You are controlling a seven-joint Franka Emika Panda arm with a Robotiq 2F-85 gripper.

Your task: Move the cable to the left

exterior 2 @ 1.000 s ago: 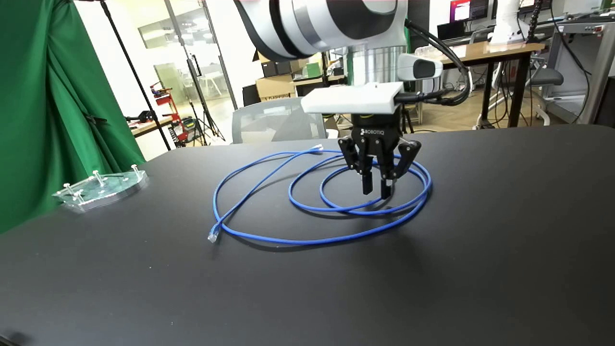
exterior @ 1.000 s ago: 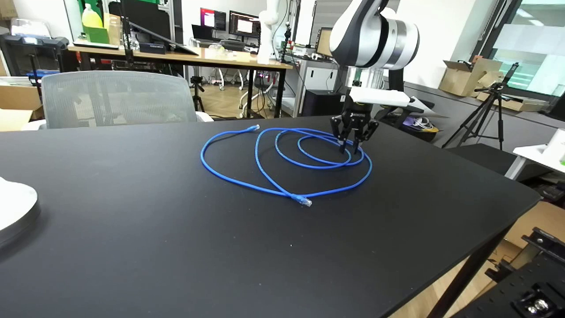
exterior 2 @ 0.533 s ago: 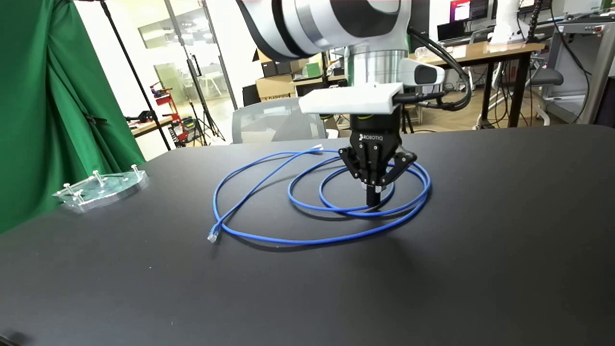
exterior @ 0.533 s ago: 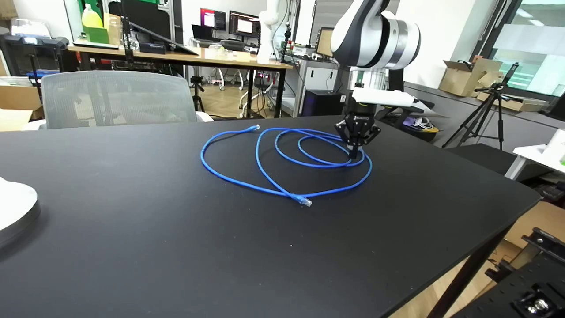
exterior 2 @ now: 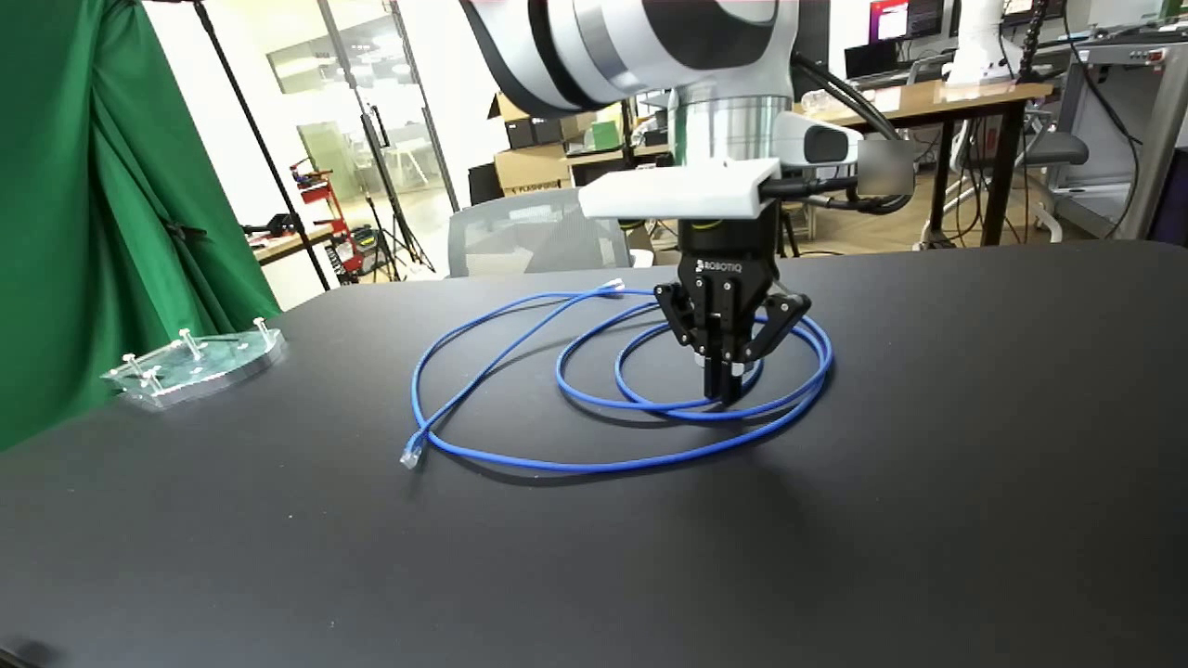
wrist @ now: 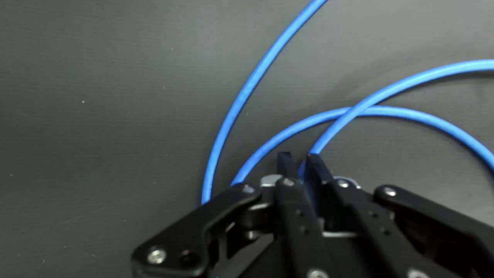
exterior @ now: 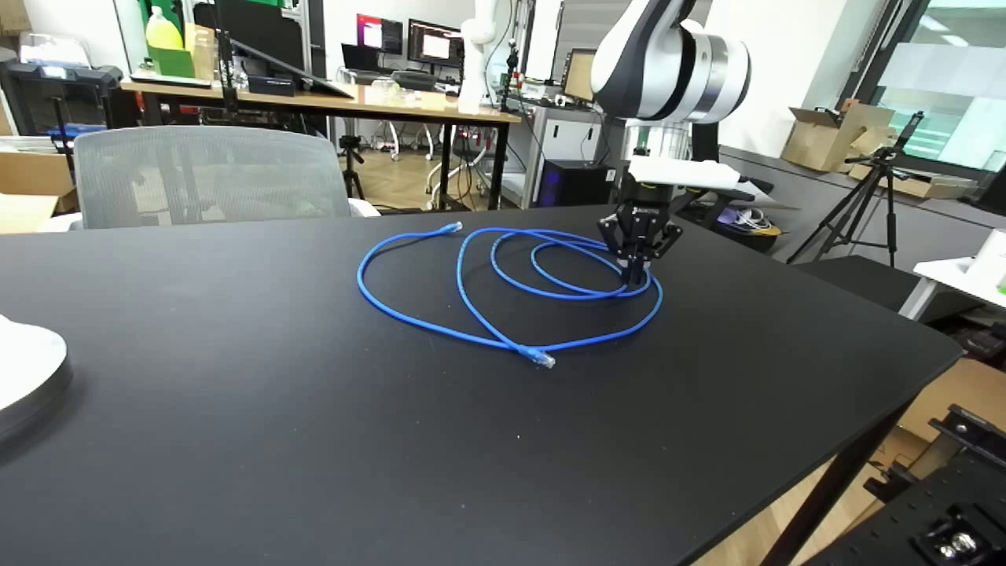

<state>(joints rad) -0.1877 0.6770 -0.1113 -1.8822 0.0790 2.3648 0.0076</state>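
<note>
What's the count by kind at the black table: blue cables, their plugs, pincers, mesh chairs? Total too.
Cable: 1
Plugs: 2, one at each end
Pincer: 1
Chair: 1
Total: 5, plugs counted separately

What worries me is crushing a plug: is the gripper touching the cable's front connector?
Apart. An exterior view shows a stretch of black table and loops of the cable between the front connector and the gripper.

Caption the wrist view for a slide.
Blue cable shows between the close-set jaws, two of its strands crossing just beyond on the black table; grip unconfirmed.
</note>
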